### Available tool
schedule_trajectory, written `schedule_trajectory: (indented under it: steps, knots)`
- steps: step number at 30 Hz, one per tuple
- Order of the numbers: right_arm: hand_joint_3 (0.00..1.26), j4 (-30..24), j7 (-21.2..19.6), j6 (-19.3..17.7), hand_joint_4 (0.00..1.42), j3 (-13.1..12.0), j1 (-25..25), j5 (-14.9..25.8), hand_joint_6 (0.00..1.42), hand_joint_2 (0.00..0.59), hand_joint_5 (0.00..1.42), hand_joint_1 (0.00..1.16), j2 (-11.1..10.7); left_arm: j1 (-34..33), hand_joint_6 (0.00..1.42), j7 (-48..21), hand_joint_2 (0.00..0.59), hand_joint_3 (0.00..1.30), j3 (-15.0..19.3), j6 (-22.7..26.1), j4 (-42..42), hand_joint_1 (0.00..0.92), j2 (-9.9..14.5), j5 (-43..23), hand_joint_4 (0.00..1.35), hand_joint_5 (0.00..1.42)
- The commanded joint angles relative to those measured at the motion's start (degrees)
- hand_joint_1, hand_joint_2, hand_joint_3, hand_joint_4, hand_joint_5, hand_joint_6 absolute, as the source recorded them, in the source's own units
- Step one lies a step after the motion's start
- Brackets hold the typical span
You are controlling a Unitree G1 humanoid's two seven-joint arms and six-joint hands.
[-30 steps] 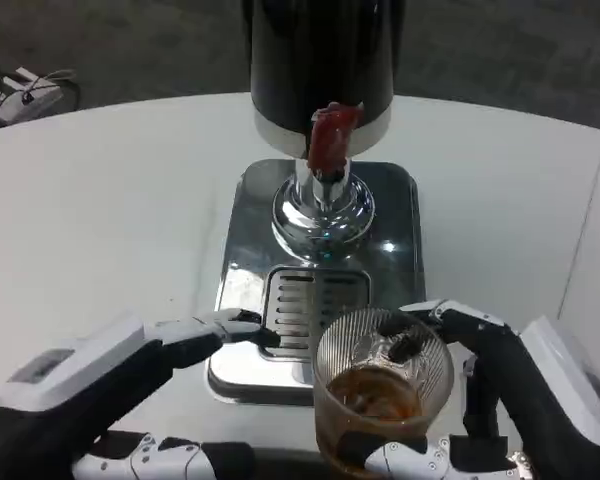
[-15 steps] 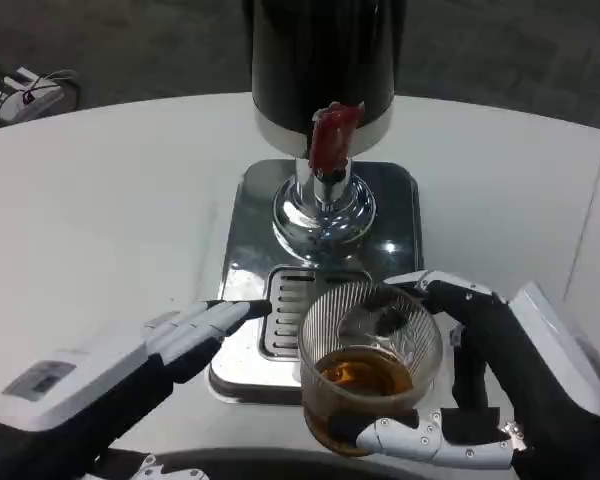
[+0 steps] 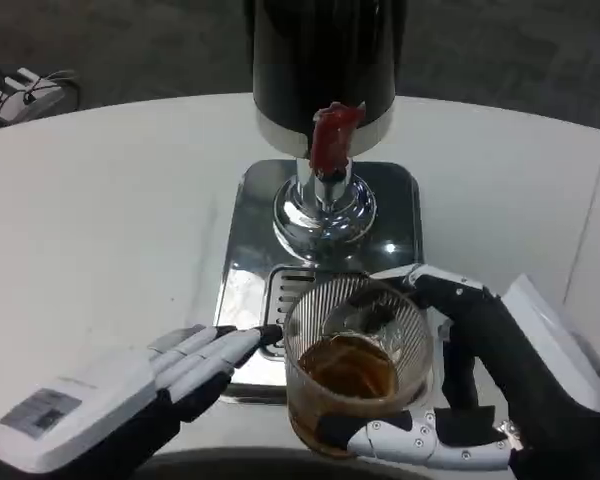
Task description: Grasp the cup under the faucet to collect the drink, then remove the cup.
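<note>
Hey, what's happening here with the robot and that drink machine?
The robot's right hand grips a ribbed glass cup holding some brown drink, above the front of the dispenser's metal drip tray. The faucet with its red lever stands further back, so the cup is not right beneath it. The left hand hovers beside the tray's front left corner with fingers extended, holding nothing.

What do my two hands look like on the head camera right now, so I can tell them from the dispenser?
The left hand has a white back with a small grey label and white fingers over black undersides. The right hand is mostly black, with white segmented fingers and a white plate on its back.
</note>
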Motion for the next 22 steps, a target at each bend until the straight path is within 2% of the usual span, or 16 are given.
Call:
schedule_trajectory:
  steps: [1,22]
  knots:
    - [1.01,-3.15,0.15,-1.09,1.12,-0.44,0.53,1.27,1.24,0.157,1.31,0.75,0.32,1.14,0.00,-0.05,0.060,0.00,0.81,-0.39,-0.70,0.000,0.68,1.13,0.00,0.00]
    - [1.01,-4.12,0.42,-1.44,1.14,-0.95,2.21,2.22,1.26,0.157,1.33,0.75,-0.10,0.51,0.00,-0.21,0.059,0.00,0.68,2.83,-1.01,0.000,0.42,1.62,0.00,0.00]
